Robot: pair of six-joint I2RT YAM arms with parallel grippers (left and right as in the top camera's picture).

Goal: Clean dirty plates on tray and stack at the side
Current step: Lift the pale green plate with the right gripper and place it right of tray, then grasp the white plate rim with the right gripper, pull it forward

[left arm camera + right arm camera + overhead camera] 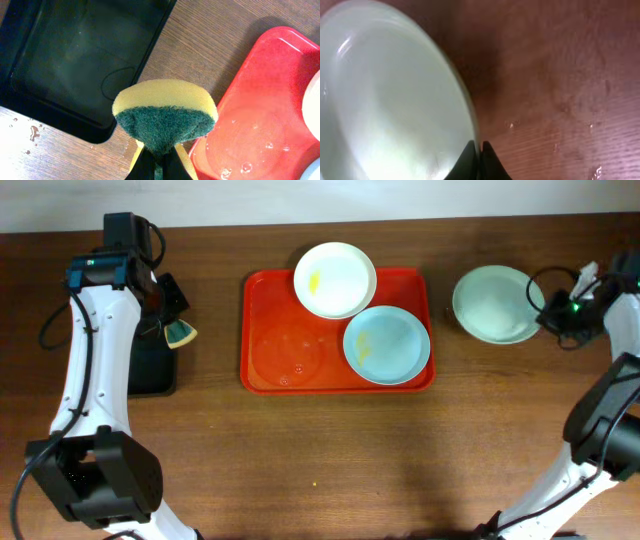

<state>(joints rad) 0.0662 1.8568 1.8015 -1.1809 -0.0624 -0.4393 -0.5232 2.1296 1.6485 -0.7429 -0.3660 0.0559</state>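
sponge (165,117), clenched in the left gripper (159,167), hangs between black tray (75,55) and red tray (270,100). right gripper (479,157) moves empty over the rim of a mint plate (390,100) right of the red tray: one seemingly done. white plate (335,278) and blue plate (387,345) wait, smeared, on it. only overhead shows those smears.

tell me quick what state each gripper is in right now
left gripper: shut on the sponge.
right gripper: shut, empty, over the rim of the mint plate.
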